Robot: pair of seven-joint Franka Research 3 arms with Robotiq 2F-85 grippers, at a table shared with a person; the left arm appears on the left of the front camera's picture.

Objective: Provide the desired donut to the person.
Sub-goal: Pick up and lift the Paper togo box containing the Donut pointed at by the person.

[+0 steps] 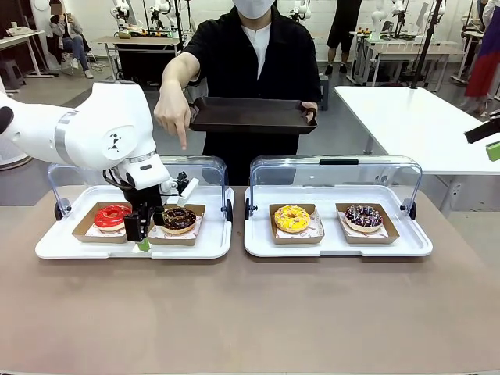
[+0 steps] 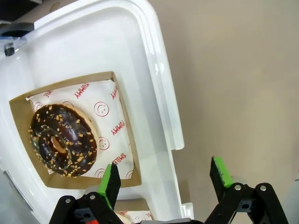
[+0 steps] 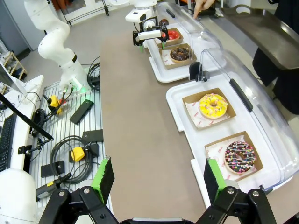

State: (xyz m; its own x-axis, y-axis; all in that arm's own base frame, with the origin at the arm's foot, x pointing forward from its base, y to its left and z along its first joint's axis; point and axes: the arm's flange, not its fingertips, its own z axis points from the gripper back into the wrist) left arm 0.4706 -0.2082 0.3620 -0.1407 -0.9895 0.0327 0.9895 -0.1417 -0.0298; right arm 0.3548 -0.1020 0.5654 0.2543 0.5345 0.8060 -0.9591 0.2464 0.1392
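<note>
Now L gripper point(image 2: 166, 175) hangs w/ fingers spread wide and nothing between them, straddling the front rim of the left white tray point(image 1: 133, 248): one pad is over the corner of the card box of the choc-nut donut point(image 1: 179, 218), the other over bare table point(image 1: 250, 312). That donut sits beside a red donut point(image 1: 112, 216) under a raised lid. The person point(image 1: 254, 70) opposite points one hand point(image 1: 172, 113) down toward that tray, holding a dark tray point(image 1: 251, 116) w/ the other. R gripper point(image 3: 159, 179) is high over the table's near side, fingers wide apart, empty.
</note>
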